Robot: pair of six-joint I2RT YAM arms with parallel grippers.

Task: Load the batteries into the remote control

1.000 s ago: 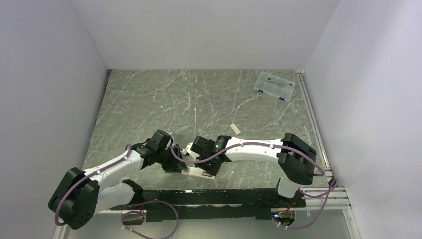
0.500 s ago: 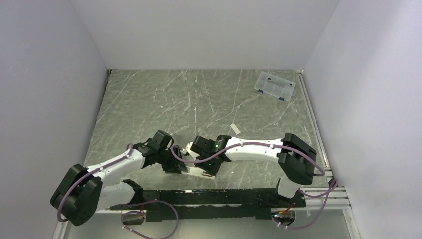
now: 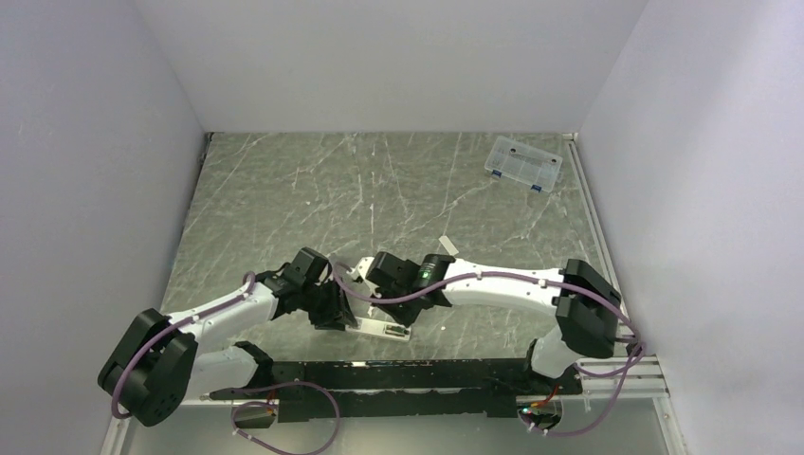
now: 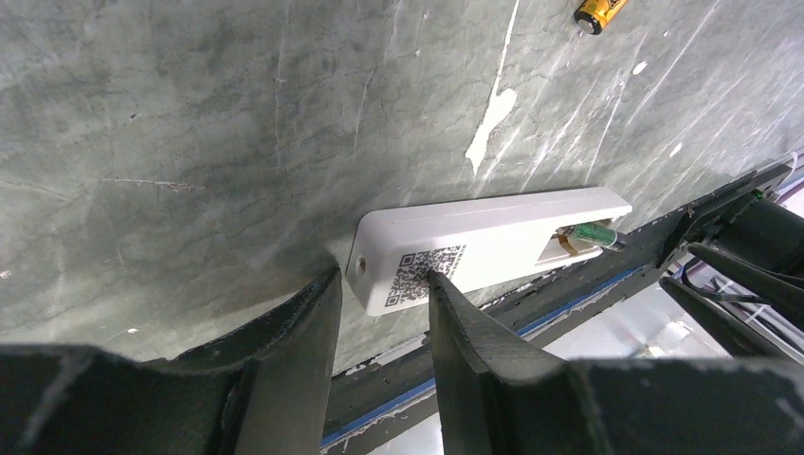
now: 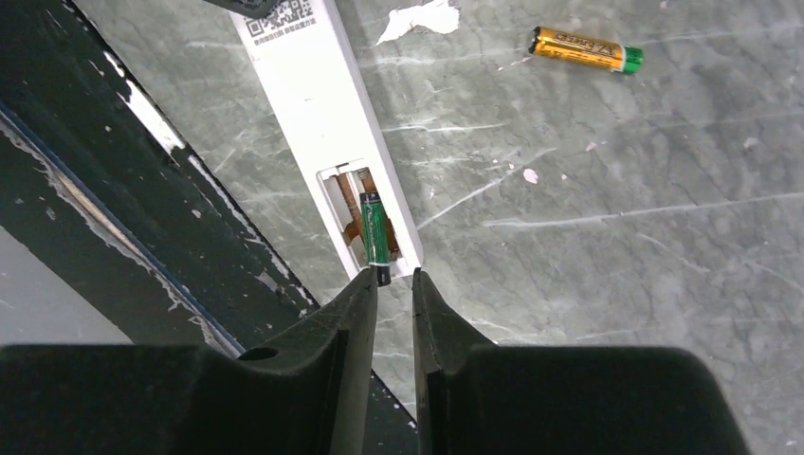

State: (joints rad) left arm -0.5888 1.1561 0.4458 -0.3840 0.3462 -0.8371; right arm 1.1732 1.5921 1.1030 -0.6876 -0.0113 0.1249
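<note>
Top camera looks down from behind; both close wrist cameras (pointing tableward) share the remote control (image 4: 512,232).

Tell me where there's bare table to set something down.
The table's far left, from the back wall to the left arm, is bare. So is the far middle, bordered by the box and the cover. The near edge is crowded: the left claw and right claw sit at the remote, with the gold battery loose close by.
</note>
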